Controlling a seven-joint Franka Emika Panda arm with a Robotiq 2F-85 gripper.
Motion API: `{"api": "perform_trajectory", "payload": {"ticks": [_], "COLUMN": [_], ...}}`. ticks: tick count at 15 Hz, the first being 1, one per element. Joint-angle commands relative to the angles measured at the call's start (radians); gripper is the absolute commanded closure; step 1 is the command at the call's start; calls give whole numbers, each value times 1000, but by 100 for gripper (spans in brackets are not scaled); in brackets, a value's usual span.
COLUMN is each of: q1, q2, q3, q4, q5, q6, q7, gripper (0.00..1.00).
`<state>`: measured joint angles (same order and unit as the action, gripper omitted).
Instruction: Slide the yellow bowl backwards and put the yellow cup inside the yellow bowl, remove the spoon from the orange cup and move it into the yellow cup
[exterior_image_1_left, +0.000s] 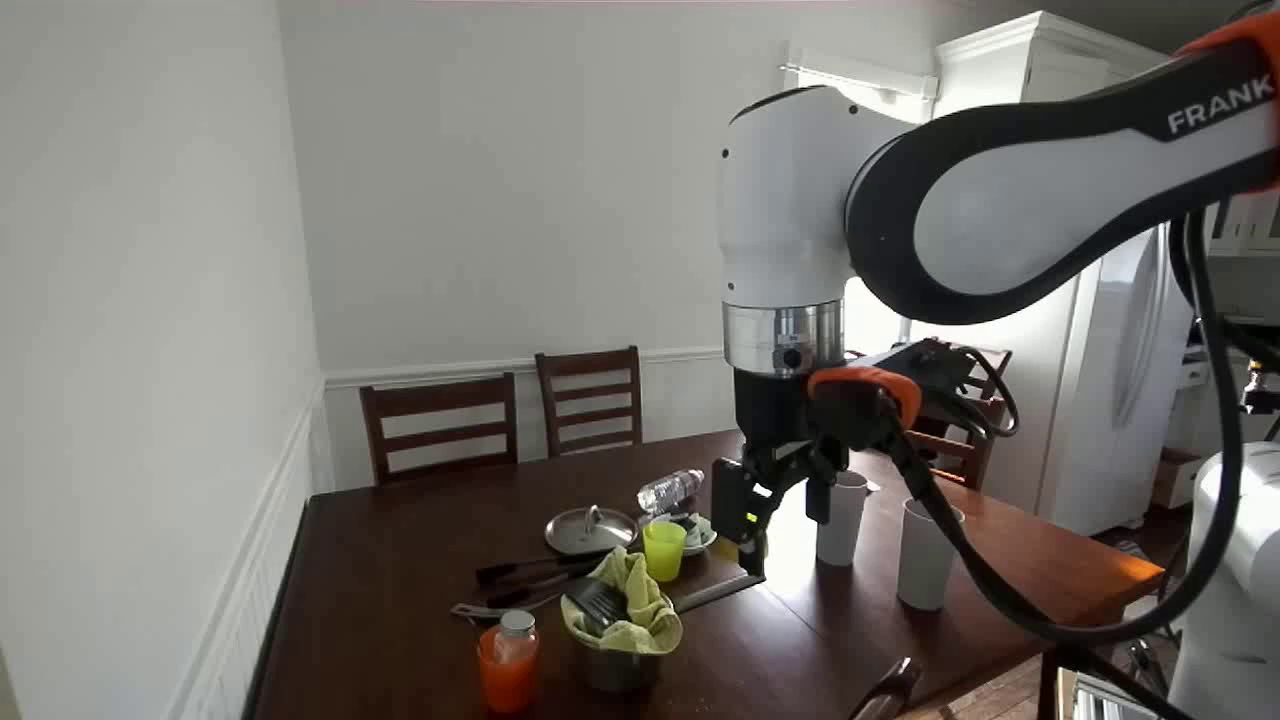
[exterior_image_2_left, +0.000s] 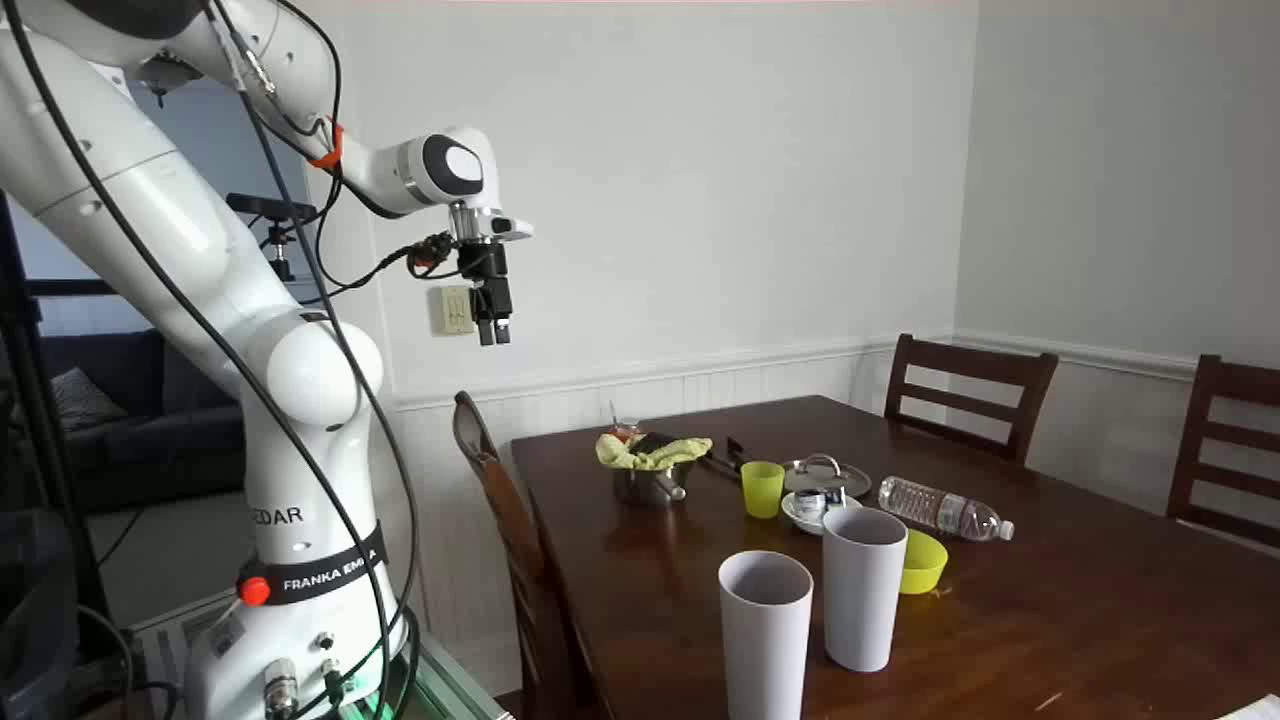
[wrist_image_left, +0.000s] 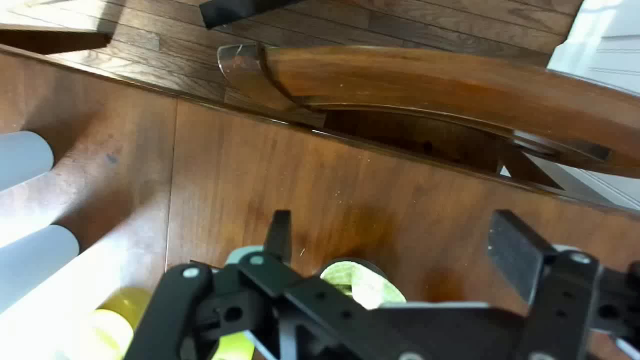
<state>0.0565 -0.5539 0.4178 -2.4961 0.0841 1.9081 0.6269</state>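
- Pale grey wall (exterior_image_2_left: 700, 180) rises behind a dark brown wooden table (exterior_image_2_left: 1060, 620); the short, round, yellow plastic-looking bowl (exterior_image_2_left: 924, 572) sits well inside its edges; backwards most likely means away from the robot's long edge, towards the opposite one.
- Bright yellow, tapered, plastic-looking cup (exterior_image_2_left: 762, 490) stands upright outside the bowl, nearer the short edge by the wall; so the slide is probably the step in hand, with this cup to follow.
- Orange, tapered, plastic-looking cup (exterior_image_1_left: 508, 682) stands near that short edge; the slim spoon (exterior_image_2_left: 614, 410) seems to rise from it, too small to be sure.
- Black two-fingered gripper (wrist_image_left: 395, 242) hangs high near the robot's long edge, fingers wide apart, nothing between them; bring it over the bowl before dropping, then close the fingers or hook one inside the rim; push low, level and slowly, lest the bowl tip.
- Tall, tapered, white-grey cup (exterior_image_2_left: 864, 590) stands near the bowl; clear plastic bottle (exterior_image_2_left: 930, 508) lies near on the other side; keep the push straight, touching neither.
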Motion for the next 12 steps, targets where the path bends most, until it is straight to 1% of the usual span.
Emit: {"api": "perform_trajectory", "payload": {"ticks": [1, 10, 12], "q1": [31, 31, -1], "q2": [7, 7, 81], "q3": [-28, -28, -23], "q4": [1, 1, 39], "q5": [-17, -17, -44], "q6": [0, 0, 9], "q7": [14, 14, 36], "gripper": [0, 0, 0]}}
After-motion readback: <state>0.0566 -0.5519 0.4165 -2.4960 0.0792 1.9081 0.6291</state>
